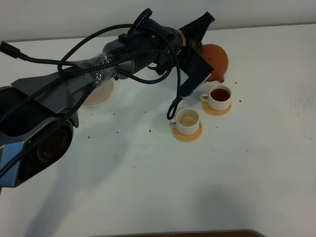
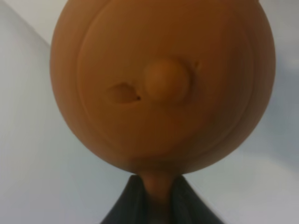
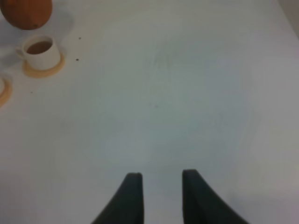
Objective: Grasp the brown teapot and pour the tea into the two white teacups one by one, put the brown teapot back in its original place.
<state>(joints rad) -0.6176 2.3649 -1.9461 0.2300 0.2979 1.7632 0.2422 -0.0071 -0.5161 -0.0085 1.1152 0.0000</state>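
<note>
The brown teapot (image 1: 216, 59) hangs in my left gripper (image 1: 201, 51) above the table, just behind the far white teacup (image 1: 219, 96), its spout low toward that cup. That cup holds dark tea and stands on an orange coaster (image 1: 217, 110). The near white teacup (image 1: 187, 120) looks pale inside and stands on its coaster (image 1: 188, 136). In the left wrist view the teapot (image 2: 161, 84) fills the frame, lid knob facing the camera, and my left gripper (image 2: 156, 186) is shut on its handle. My right gripper (image 3: 161, 182) is open and empty over bare table.
The pale cream saucer (image 1: 98, 93) lies at the back left, half hidden under my left arm. Small dark specks dot the white table (image 1: 163, 187). The right wrist view shows the teapot (image 3: 25, 11) and the far cup (image 3: 41, 50) well away from my right gripper.
</note>
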